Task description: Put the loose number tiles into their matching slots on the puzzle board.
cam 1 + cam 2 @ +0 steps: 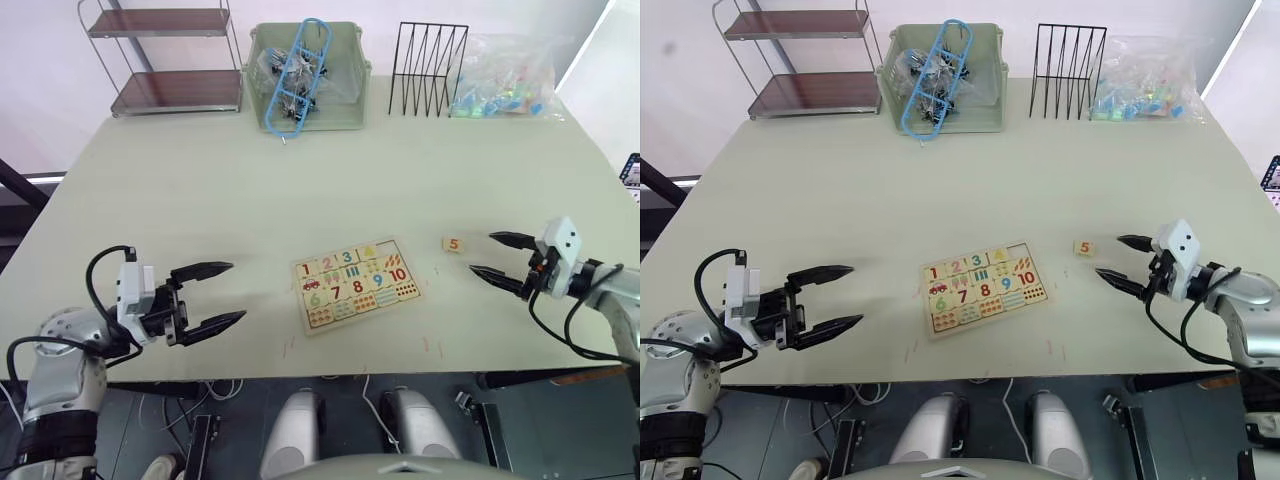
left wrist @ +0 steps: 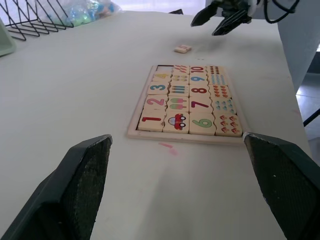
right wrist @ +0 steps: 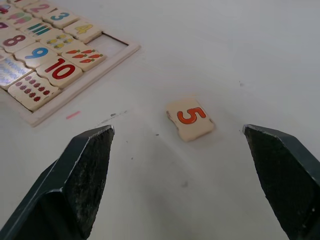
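Observation:
The puzzle board (image 1: 355, 283) lies near the table's front middle, with tiles 1 to 4 seated in its top row. One slot (image 3: 112, 45) at the row's right end stands empty. A loose tile with an orange 5 (image 1: 453, 243) rests on the table just right of the board, also seen close up as the 5 tile (image 3: 190, 118). My right gripper (image 1: 497, 256) hovers open just right of that tile, holding nothing. My left gripper (image 1: 212, 295) is open and empty, left of the board.
Along the table's far edge stand a two-tier shelf (image 1: 165, 60), a green bin (image 1: 305, 78) with clips and a blue frame, a black wire rack (image 1: 428, 68) and a bag of coloured pieces (image 1: 505, 75). The table's front edge is close below the board.

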